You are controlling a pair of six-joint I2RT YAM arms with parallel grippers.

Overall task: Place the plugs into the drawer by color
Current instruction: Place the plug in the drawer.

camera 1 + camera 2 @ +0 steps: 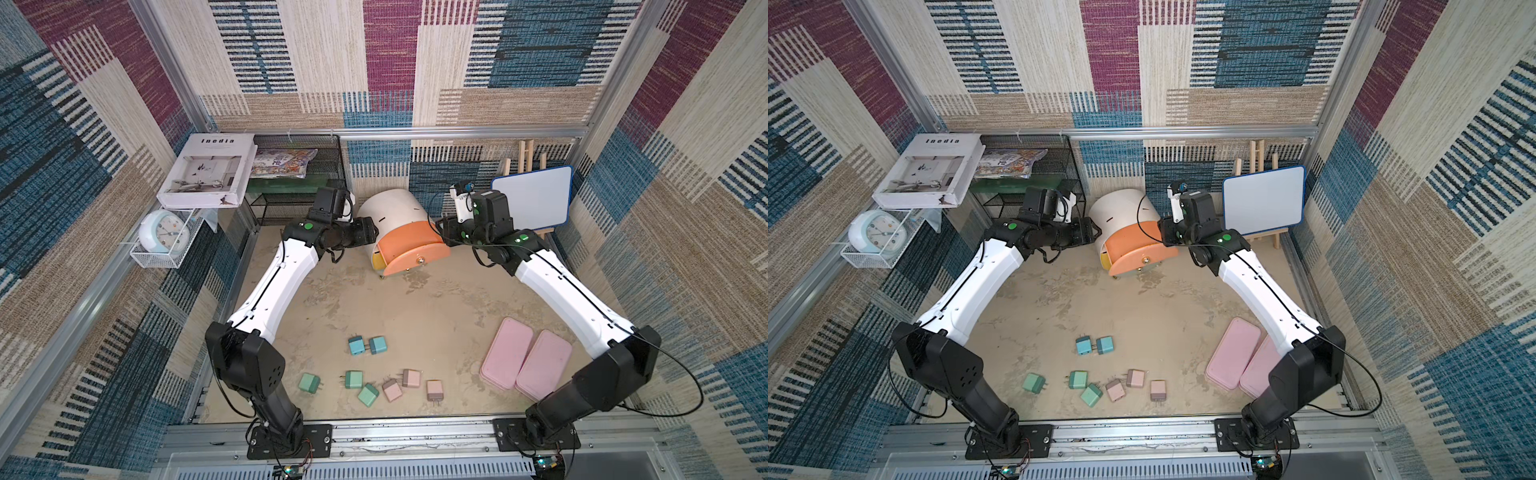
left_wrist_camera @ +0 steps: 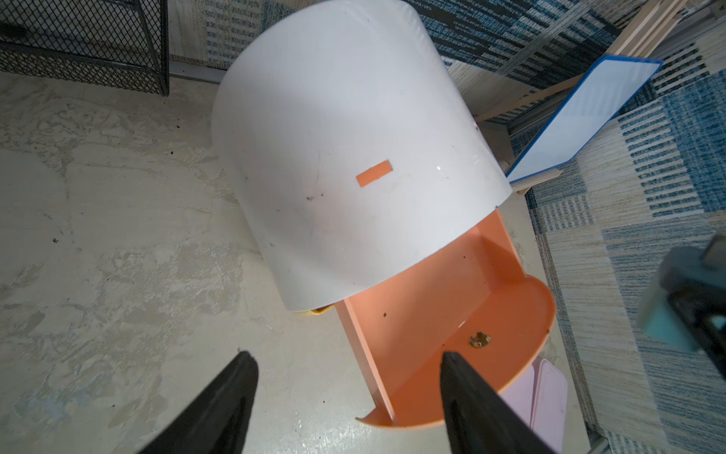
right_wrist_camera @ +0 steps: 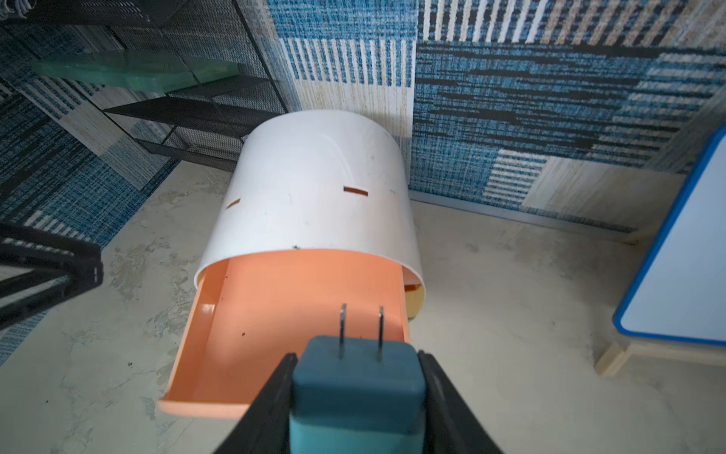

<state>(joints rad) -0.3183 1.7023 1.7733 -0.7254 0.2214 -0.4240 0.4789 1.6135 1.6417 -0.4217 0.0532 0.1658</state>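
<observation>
The right arm (image 1: 552, 286) is reaching toward the white cabinet (image 1: 392, 212) at the back of the surface (image 1: 415, 316). Its jaws are clamping a blue plug (image 3: 357, 387) by two opposite sides, with the prongs pointing ahead at the cabinet. That plug is hanging just off the right side of the peach-orange top drawer (image 3: 283, 302), which is standing pulled well out. A sliver of the yellow drawer (image 1: 376, 261) is showing beneath it.

The left arm (image 1: 291, 270) is hovering just beside the cabinet on the opposite side. Its jaws are standing moderately apart with nothing between them. In the left wrist view, one tip is showing against the bare surface and the other against the drawer's curved front.

Nearer the front edge, the remaining plugs are lying loose. A pair of blue plugs (image 1: 356, 345) is sitting side by side. In front of them, three green plugs (image 1: 353, 379) and three pink plugs (image 1: 411, 378) are lying scattered in a rough row. Two flat pink boxes (image 1: 507, 357) are lying side by side on the right arm's side, well apart from the plugs.
</observation>
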